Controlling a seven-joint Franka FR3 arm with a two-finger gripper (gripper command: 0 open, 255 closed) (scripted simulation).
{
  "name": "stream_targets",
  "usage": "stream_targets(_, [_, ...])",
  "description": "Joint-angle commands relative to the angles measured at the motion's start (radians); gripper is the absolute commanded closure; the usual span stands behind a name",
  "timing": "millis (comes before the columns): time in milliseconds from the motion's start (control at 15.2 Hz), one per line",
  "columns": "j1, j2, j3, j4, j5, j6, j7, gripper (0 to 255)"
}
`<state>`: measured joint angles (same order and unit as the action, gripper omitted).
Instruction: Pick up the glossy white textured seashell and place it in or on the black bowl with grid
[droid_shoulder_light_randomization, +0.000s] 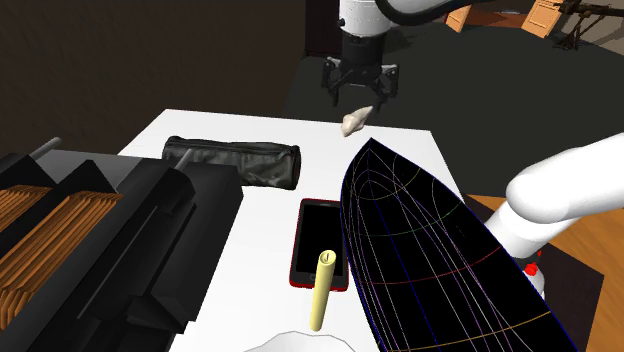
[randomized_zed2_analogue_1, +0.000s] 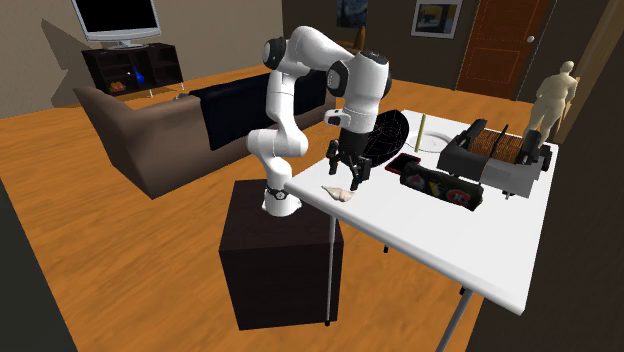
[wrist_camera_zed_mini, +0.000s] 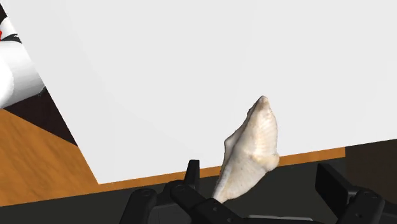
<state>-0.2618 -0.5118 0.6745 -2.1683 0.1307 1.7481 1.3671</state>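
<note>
No text, number, brand or sign can be read. The dark pouch (randomized_zed2_analogue_1: 440, 186) on the white table (randomized_zed2_analogue_1: 500, 245) carries red and white marks too small to make out, and the framed picture (randomized_zed2_analogue_1: 436, 17) on the wall is equally unreadable.

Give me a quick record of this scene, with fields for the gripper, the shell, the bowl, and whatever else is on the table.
gripper: open, above the table's far edge in the shoulder view
shell: pale, just below the gripper, not clasped
bowl: black with grid lines, near the stand, shell not in it
table: white
other items: black pouch, phone, yellow stick
task status: shell not yet placed
</note>
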Motion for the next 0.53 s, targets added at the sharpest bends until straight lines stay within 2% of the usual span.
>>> stream_targets(0, [-0.009, 0.007, 0.012, -0.012, -0.001, 0.021, 0.026, 0])
stream_targets(330, [-0.008, 0.011, 0.021, -0.084, 0.002, 0.097, 0.025, 0])
stream_targets(462, [-0.008, 0.011, 0.021, -0.084, 0.002, 0.097, 0.025, 0])
